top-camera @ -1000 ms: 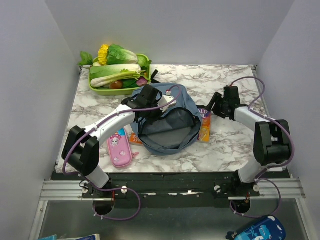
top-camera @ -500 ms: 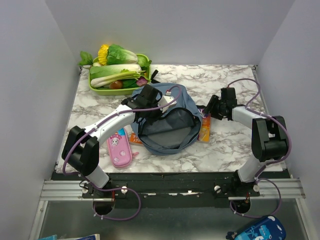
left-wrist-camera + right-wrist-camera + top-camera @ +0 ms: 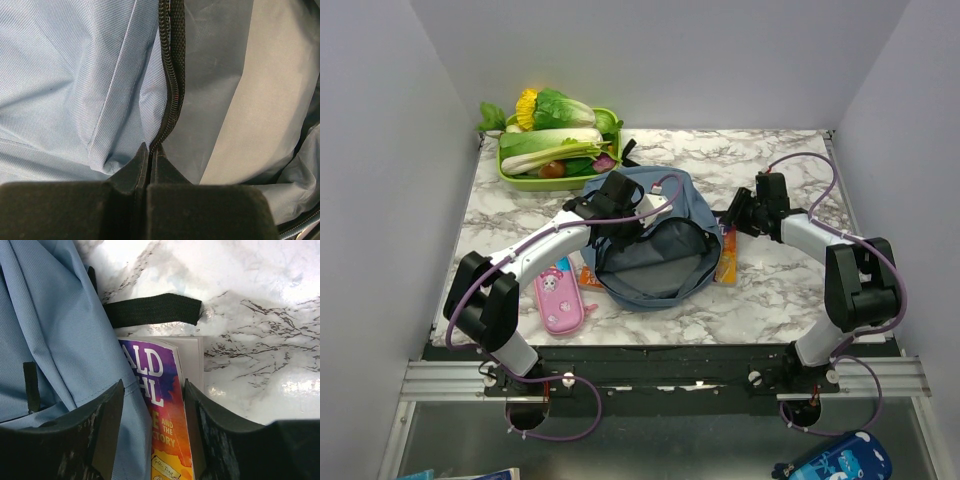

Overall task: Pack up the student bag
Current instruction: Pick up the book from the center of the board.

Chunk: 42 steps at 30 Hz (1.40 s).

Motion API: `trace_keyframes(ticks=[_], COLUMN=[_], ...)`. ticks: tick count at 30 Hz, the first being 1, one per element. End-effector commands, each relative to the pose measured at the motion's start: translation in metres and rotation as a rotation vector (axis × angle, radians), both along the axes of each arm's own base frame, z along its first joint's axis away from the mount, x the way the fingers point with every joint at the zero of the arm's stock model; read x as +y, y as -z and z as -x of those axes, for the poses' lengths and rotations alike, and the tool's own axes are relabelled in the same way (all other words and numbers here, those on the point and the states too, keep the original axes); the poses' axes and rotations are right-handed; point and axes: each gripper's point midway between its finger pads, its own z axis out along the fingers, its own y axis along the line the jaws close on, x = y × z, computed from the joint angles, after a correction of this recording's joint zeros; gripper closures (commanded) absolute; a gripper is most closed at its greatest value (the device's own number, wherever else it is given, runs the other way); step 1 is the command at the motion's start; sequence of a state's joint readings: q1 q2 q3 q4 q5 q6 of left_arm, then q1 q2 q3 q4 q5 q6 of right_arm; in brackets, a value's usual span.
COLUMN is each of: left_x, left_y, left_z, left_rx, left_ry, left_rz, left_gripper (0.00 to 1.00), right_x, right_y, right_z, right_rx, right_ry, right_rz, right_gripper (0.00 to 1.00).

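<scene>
Two tools | left tool [image 3: 149, 152] clamped on student bag [image 3: 650, 262]; right tool [image 3: 152, 390] apart, advanced over book [image 3: 167, 437]

The bag [image 3: 55, 330] and my right pincer [image 3: 152, 390] cover much of the book [image 3: 167, 405], so its title reads only in scraps, and its lower end runs off the picture. My left pincer [image 3: 149, 152] sits so close that only a strip of zipper [image 3: 170, 75] and folds of cloth show.
</scene>
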State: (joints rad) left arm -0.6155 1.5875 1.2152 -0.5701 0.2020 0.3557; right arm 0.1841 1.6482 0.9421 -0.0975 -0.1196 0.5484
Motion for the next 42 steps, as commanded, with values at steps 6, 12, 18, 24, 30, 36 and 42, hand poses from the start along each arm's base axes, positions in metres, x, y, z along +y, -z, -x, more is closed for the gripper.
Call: trace_keyframes(ticks=[6,12,18,24,30,36,42], left_x=[0.001,0.001,-0.001,-0.001,-0.001,-0.001,-0.001], left_y=[-0.007,-0.007,-0.011,-0.016,-0.018,-0.018,-0.017], left_z=[0.000,0.000,0.000,0.000,0.001,0.001,0.002], left_rx=[-0.032,-0.033,-0.034,-0.040,-0.040,-0.039,-0.034], left_ry=[0.006,0.008,0.009,0.010,0.009,0.009,0.010], left_rz=[0.007,0.005,0.017,0.024,0.026,0.028,0.027], left_gripper=[1.00,1.00,1.00,1.00,1.00,1.00,1.00], right_x=[0.029,0.030,0.031,0.044,0.056,0.066,0.080], right_y=[-0.005,0.024,0.039,0.038,0.016,-0.010,-0.012], right_z=[0.005,0.020,0.028,0.035,0.038,0.041,0.048], right_rx=[-0.007,0.093,0.143,0.125,0.044,-0.008,-0.005], right_ry=[-0.069,-0.076,-0.094,-0.149,-0.178,-0.196,-0.214], right_rz=[-0.097,-0.060,-0.052,-0.120,-0.198,-0.224,-0.221], right_gripper=[0.49,0.55,0.67,0.84,0.90,0.80,0.78])
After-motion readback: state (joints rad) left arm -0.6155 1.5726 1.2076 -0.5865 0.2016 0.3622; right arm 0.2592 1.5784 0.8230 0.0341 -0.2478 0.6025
